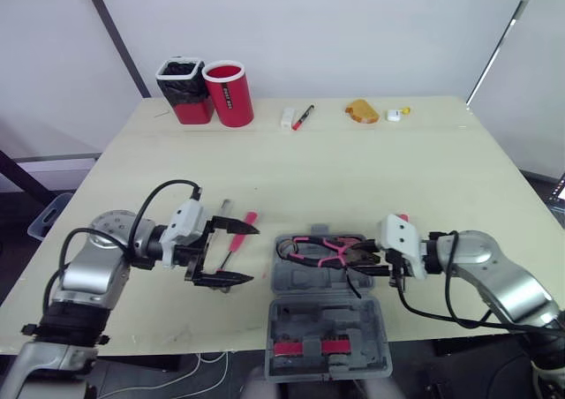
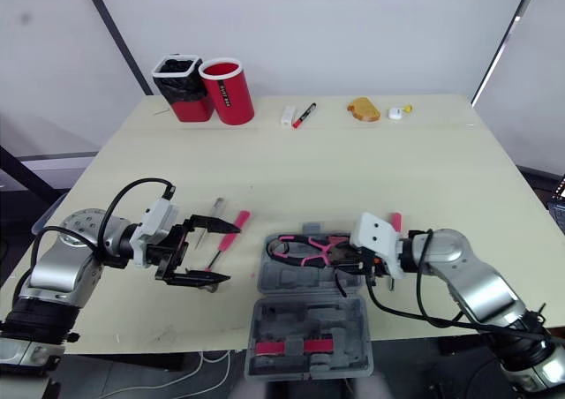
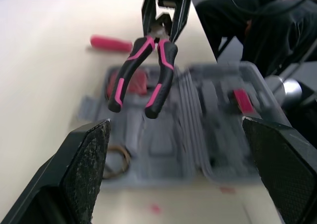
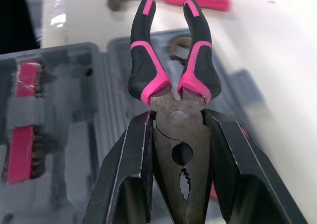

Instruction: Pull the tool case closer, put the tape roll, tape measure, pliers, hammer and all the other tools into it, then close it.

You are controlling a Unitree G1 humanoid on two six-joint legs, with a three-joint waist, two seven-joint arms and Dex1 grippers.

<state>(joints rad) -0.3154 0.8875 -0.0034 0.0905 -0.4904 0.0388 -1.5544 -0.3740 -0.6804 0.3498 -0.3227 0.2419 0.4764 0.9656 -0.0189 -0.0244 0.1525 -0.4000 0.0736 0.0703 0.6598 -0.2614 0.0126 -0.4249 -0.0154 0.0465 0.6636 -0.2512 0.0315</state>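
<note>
My right claw (image 1: pixel 366 262) is clenched on the metal head of the pliers (image 1: pixel 328 251). Their pink-and-black handles point across toward my left arm and hang just above the far half of the tool case (image 1: pixel 322 306). The case lies open and flat in front of me, hinge running left to right, and its near half reaches out over the near edge of the table (image 1: pixel 371 169). My left claw (image 1: pixel 245 255) is released, fingers spread wide, just beside the case's left wall. It sits over a pink-handled tool (image 1: pixel 248 220) lying on the table there. Another pink handle (image 1: pixel 402 216) shows just behind my right wrist.

Beyond the case the table is bare and wide. At the far edge, well apart from both claws, stand a lined bin (image 1: pixel 184 90), a red cup (image 1: pixel 229 93) and a marker (image 1: pixel 303 116).
</note>
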